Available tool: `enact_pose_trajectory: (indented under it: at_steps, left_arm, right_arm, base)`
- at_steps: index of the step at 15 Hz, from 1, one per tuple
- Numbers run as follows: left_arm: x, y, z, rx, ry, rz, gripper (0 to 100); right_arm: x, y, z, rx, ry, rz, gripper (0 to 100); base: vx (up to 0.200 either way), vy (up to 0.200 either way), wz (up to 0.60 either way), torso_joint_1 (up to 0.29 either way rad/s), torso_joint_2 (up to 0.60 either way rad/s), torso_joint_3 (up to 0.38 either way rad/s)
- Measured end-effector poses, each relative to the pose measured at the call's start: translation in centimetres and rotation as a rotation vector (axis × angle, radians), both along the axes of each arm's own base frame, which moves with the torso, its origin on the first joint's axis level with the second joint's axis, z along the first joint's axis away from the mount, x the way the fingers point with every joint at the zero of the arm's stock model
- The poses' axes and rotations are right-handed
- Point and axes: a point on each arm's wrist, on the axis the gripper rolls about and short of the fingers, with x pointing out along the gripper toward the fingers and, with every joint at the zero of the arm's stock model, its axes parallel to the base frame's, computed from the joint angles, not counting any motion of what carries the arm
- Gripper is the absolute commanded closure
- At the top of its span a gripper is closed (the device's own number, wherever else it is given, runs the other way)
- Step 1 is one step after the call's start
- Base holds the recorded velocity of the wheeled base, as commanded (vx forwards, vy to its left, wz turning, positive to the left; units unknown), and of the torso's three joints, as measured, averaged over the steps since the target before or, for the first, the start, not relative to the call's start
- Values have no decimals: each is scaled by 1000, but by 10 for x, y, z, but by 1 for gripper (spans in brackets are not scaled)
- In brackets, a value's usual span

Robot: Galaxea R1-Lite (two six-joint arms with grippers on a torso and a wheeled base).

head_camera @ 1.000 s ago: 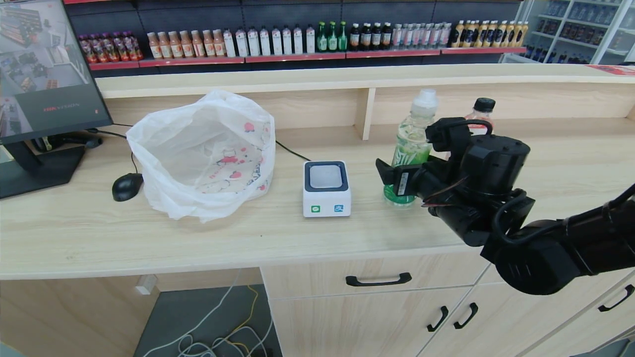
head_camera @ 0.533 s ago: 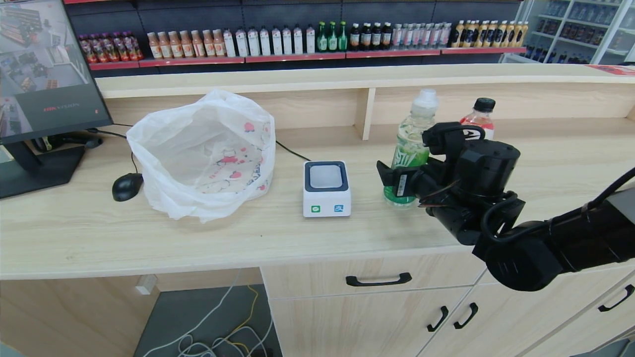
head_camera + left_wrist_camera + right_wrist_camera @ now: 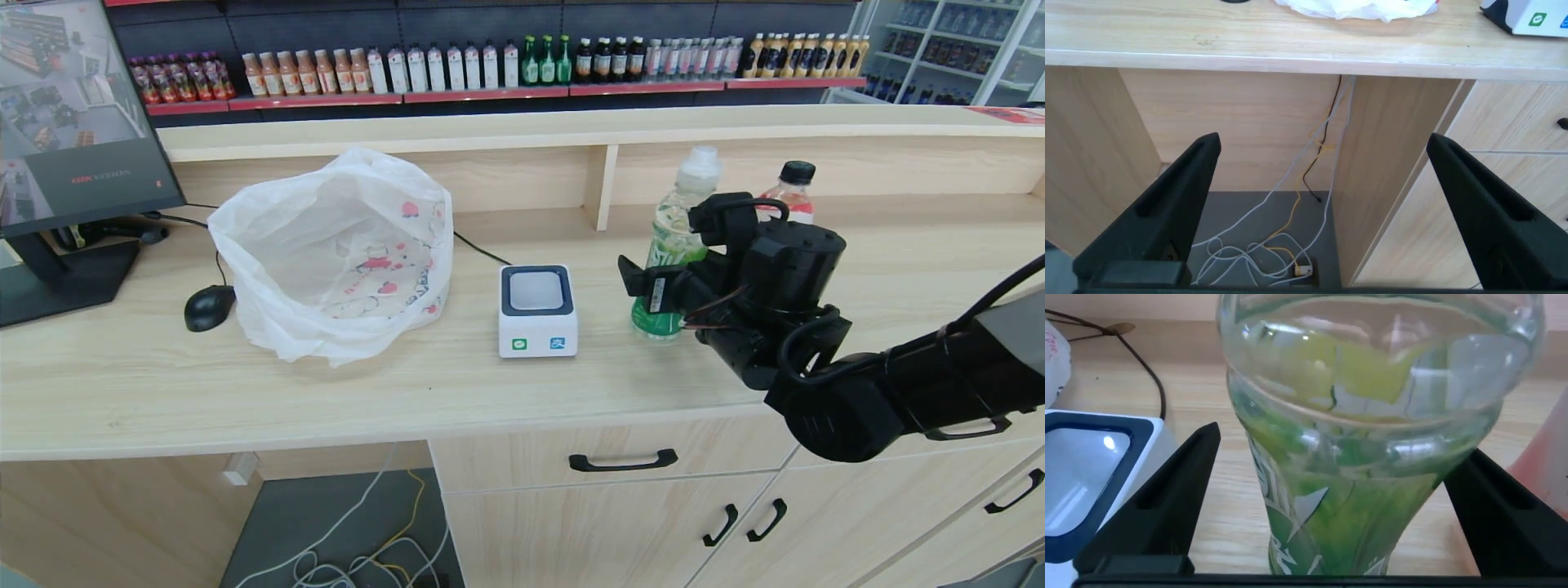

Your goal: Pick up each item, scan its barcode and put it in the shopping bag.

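Observation:
A clear bottle with a green label and white cap stands on the wooden counter, right of the white barcode scanner. My right gripper is open at its lower half; the right wrist view has the bottle between the two black fingers, with a gap on each side. Behind the arm stands a red-labelled bottle with a black cap. The white shopping bag gapes open left of the scanner. My left gripper is open a little above counter height, just out past the front edge, holding nothing.
A black mouse and a monitor sit at the counter's left end. A raised ledge with a divider runs along the back. Drawers and loose cables lie below the counter.
The right arm has shifted a little left and farther in toward the green-labelled bottle, uncovering more of the red bottle behind. Bottles, bag and scanner have stayed put.

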Motion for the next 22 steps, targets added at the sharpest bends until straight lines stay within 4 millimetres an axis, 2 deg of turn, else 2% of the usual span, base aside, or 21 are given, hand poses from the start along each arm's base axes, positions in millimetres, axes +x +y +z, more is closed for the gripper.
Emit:
enact_pose_trajectory:
  at_steps: [5,6,22]
  left_arm:
    - [0,0,0,0,0,0,0]
    - [0,0,0,0,0,0,0]
    - [0,0,0,0,0,0,0]
  right_arm:
    - [6,-3,-1,-6,-4,-4,0]
    - [6,-3,-2,-8,-3,-5,100]
    - [11,-13,7,-10,-48,-8,100]
  base:
    - [0,0,0,0,0,0]
    - [0,0,0,0,0,0]
    - [0,0,0,0,0,0]
